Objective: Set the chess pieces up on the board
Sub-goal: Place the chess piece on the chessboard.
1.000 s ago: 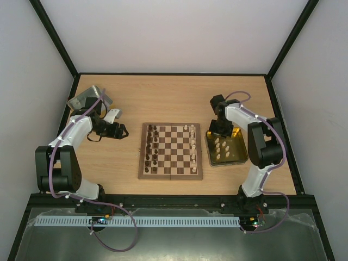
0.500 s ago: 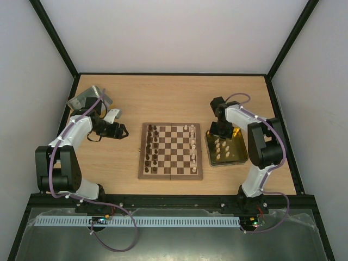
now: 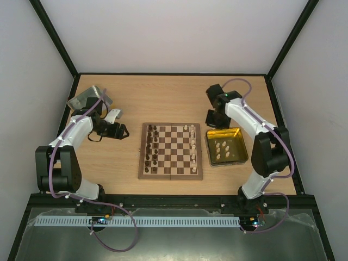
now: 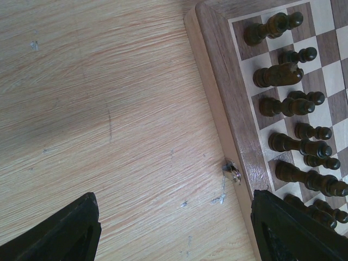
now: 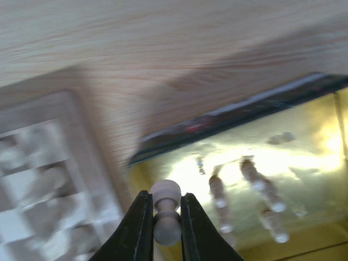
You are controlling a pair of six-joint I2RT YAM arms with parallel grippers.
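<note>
From above, the right hand is hovering off the tray's far-left corner, near the board. At the left wrist, the left hand is gaping empty over the desk, out of the way left of the board. At the right wrist, fingers are pinching a pale pawn, likely bound for the board.

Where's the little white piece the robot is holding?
In the right wrist view, the cream pawn is pinched in the right gripper, over the far-left corner of the yellow tray.

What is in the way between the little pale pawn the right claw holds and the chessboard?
Nothing visible. The right gripper holds the pawn in the air near a corner of the tray, and the board lies right beside that tray.
</note>
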